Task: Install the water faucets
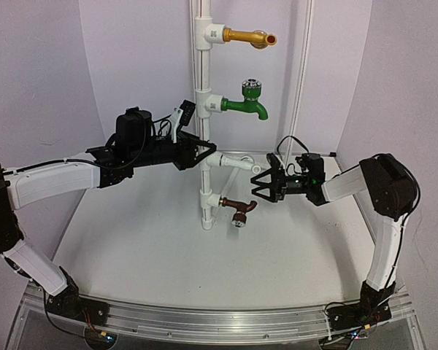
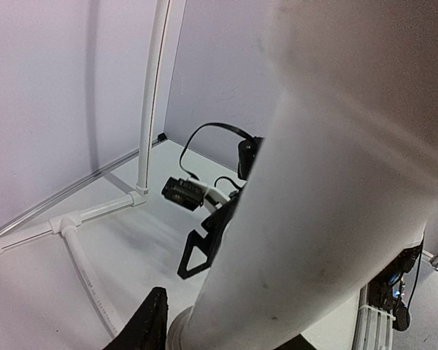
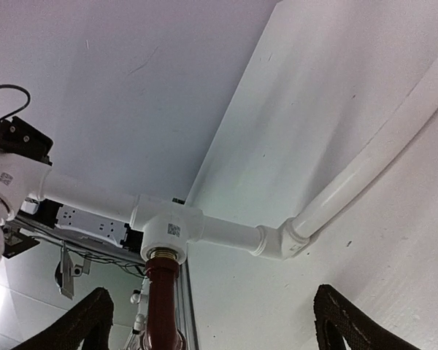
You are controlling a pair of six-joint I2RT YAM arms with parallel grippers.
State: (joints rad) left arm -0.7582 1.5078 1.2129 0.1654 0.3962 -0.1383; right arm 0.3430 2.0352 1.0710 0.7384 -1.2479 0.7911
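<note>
From above, the left fingers [image 1: 193, 148] are clamping the white pipe [image 1: 202, 80] while the right fingers [image 1: 265, 173] are gaping beside the brown tap [image 1: 237, 206], low on it over the bench [image 1: 131, 248]. Left wrist: the pipe is filling the frame. Right wrist: the tap is sitting in its tee [image 3: 168, 230] between spread fingers.

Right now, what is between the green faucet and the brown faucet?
A white faucet, in the top view, below the green faucet, above the brown faucet.
</note>
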